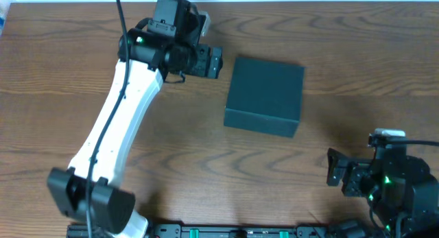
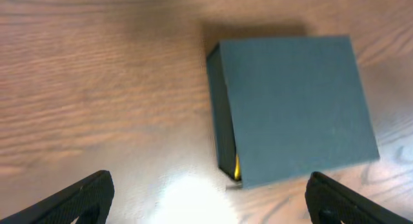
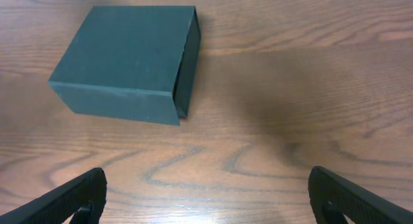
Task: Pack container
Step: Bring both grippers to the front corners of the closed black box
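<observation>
The box (image 1: 264,95) sits shut at centre frame overhead, a yellow sliver (image 2: 237,166) showing in its side gap. The left gripper (image 1: 212,61), upper left of it, and right gripper (image 1: 339,171), lower right, gape wide, empty. Any last press should come sideways, against the front flap.

Dark teal container (image 1: 265,96) — lid shut, flat mid-table.

Brown wood-grain table (image 1: 357,53) catching soft glare.
</observation>
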`<state>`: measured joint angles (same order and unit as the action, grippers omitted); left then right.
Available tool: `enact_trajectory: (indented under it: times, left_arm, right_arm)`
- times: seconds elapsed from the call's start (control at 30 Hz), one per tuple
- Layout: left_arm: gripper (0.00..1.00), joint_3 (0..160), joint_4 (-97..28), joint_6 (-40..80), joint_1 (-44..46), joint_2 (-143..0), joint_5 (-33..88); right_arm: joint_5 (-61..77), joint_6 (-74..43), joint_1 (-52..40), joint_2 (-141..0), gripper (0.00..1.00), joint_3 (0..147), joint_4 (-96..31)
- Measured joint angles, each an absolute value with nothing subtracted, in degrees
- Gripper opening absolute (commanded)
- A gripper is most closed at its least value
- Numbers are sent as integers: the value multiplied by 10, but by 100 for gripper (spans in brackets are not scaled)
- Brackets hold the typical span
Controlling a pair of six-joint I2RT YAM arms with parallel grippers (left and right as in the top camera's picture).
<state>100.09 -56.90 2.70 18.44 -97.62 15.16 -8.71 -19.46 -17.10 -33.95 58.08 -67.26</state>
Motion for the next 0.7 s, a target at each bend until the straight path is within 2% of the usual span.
enact_trajectory:
  times: [0.23, 0.53, 0.7]
  left_arm:
    - [96, 918, -589, 25, 210, -885, 129]
    - [96, 712, -521, 29, 247, -730, 85]
    - [96, 624, -470, 53, 283, -694, 57]
  right_arm:
    - [-87, -207, -171, -470, 99, 581, -628]
    - [-59, -220, -171, -682, 99, 581, -519]
    - [-33, -222, -171, -757, 99, 580, -443]
